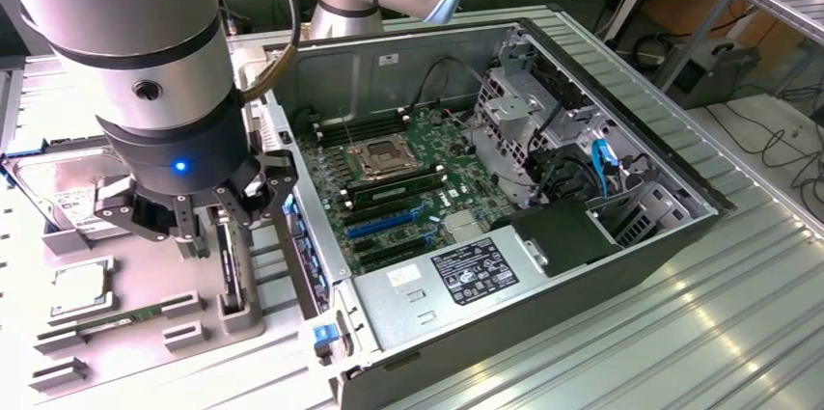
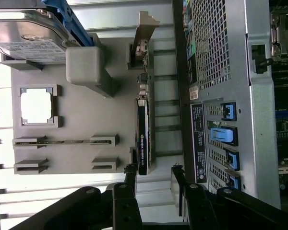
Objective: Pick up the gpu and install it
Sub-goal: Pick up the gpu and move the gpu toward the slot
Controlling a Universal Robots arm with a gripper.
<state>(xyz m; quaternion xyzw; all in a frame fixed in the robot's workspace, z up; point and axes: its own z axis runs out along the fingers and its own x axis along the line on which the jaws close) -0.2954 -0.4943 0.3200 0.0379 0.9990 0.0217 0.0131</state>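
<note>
The gpu is a thin dark card standing on edge in a slot of the grey holder tray, right beside the open computer case. In the wrist view the gpu shows its dark edge with a green logo, and its silvery bracket is at the far end. My gripper hangs just above the card's near end, open. Its black fingertips stand either side of the card's line without touching it; the card lies closer to one finger. Nothing is held by the gripper.
On the tray lie a silver hard drive, a square processor and a narrow green memory stick. The case wall rises close beside the card. Inside the case the motherboard shows blue slots.
</note>
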